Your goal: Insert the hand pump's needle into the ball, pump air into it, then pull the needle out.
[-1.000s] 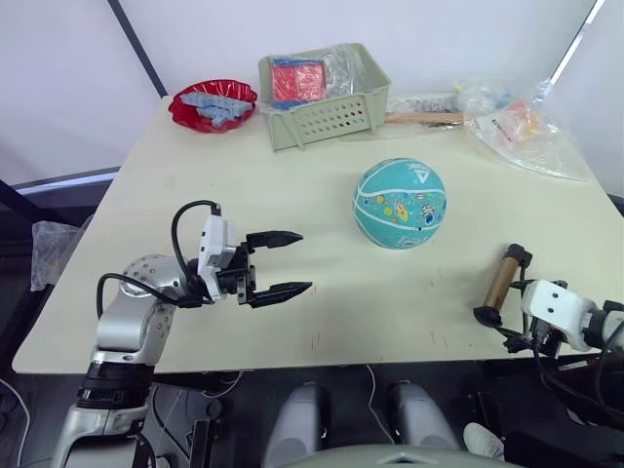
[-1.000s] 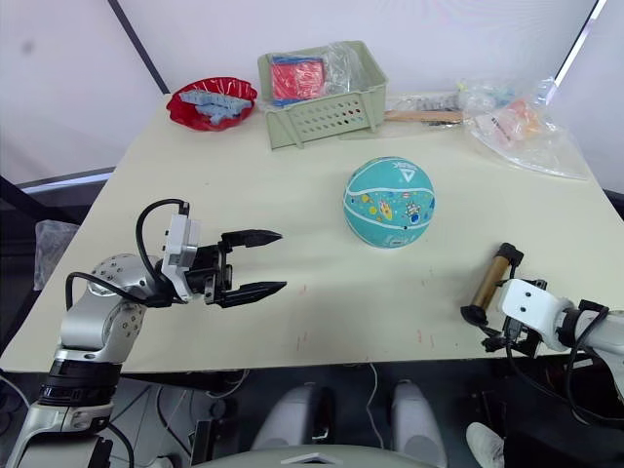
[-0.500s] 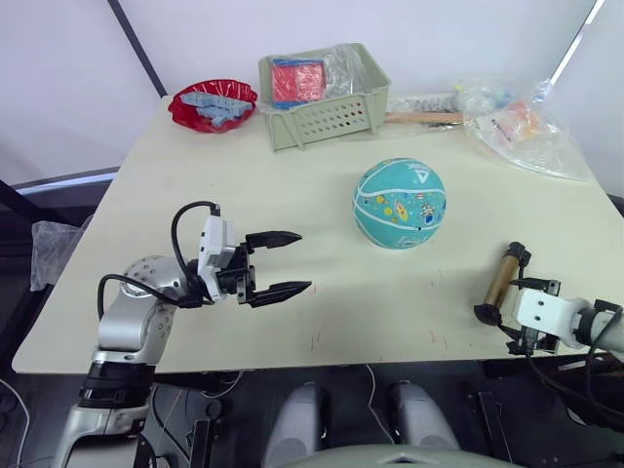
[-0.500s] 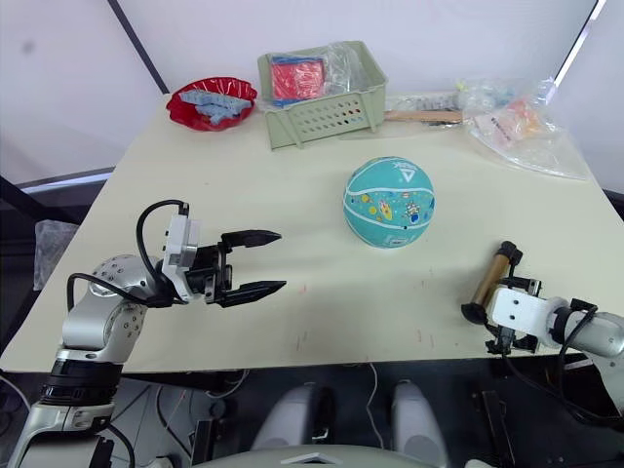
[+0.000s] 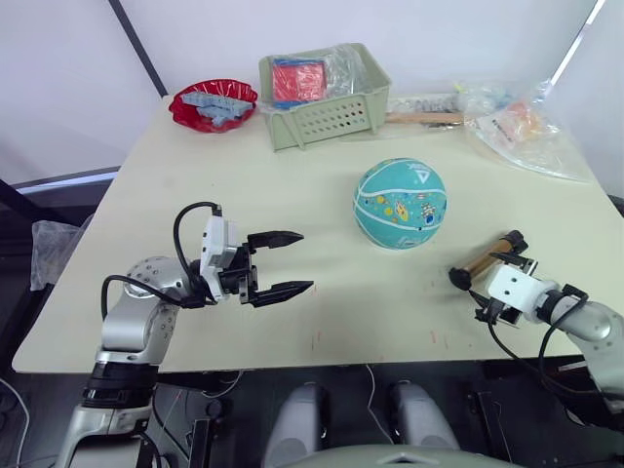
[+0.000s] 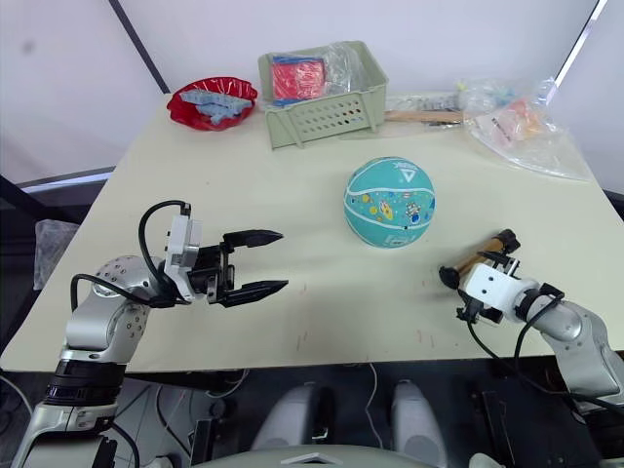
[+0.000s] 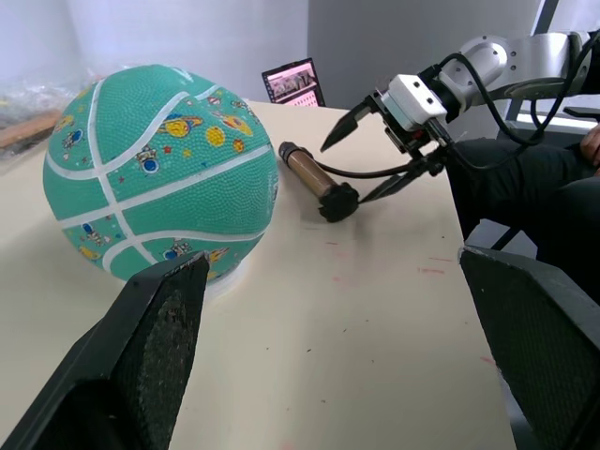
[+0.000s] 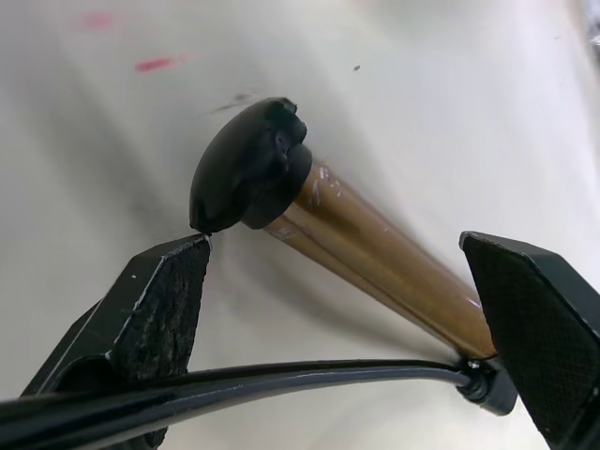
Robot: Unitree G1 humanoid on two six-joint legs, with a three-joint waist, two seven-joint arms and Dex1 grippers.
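Since a second ago, your right claw (image 7: 386,141) has swung the hand pump (image 5: 482,261) round toward the ball (image 5: 400,203); it now lies flat on the counter (image 5: 292,185) between the spread fingers, ungripped. Your left claw (image 5: 281,263) hangs open, unmoved. Grasping comes next. No legible writing; just the ball's white triangle logo.
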